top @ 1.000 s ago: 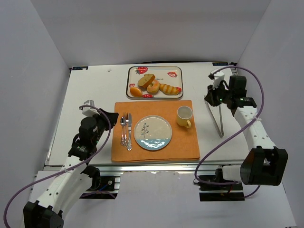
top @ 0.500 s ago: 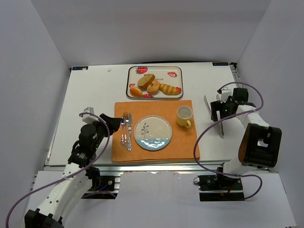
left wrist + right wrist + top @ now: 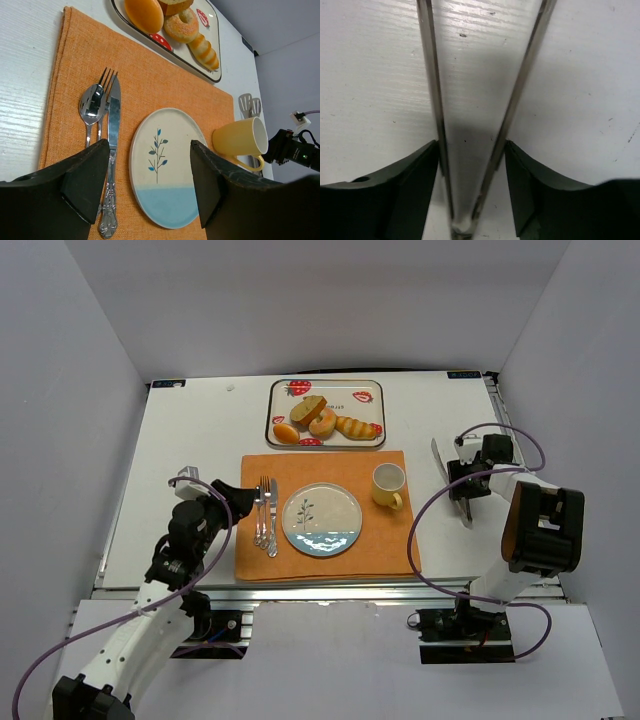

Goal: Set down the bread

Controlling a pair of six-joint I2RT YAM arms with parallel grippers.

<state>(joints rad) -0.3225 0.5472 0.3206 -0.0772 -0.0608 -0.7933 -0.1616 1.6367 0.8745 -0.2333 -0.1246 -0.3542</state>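
Several breads [image 3: 322,422] lie on a strawberry-print tray [image 3: 330,383] at the back; the left wrist view shows a bun [image 3: 145,14], a doughnut [image 3: 182,27] and a striped roll [image 3: 205,50]. A white-and-blue plate [image 3: 322,521] sits bare on the orange placemat [image 3: 390,550]. Metal tongs [image 3: 437,455] lie flat on the table at the right. My right gripper [image 3: 465,485] is low over them, its fingers [image 3: 405,195] at the outside of both tong arms [image 3: 432,100]. My left gripper [image 3: 243,505] hangs open over the mat's left side, with the plate [image 3: 170,165] seen between its fingers.
A yellow cup [image 3: 388,485] stands on the mat right of the plate. A spoon [image 3: 91,102], a fork and a knife [image 3: 113,125] lie left of the plate, just ahead of my left fingers. White walls enclose the table on three sides.
My right gripper dropped down and toward me onto the tongs; its jaws opened and are now closing on the tong arms. My left gripper opened and barely moved.
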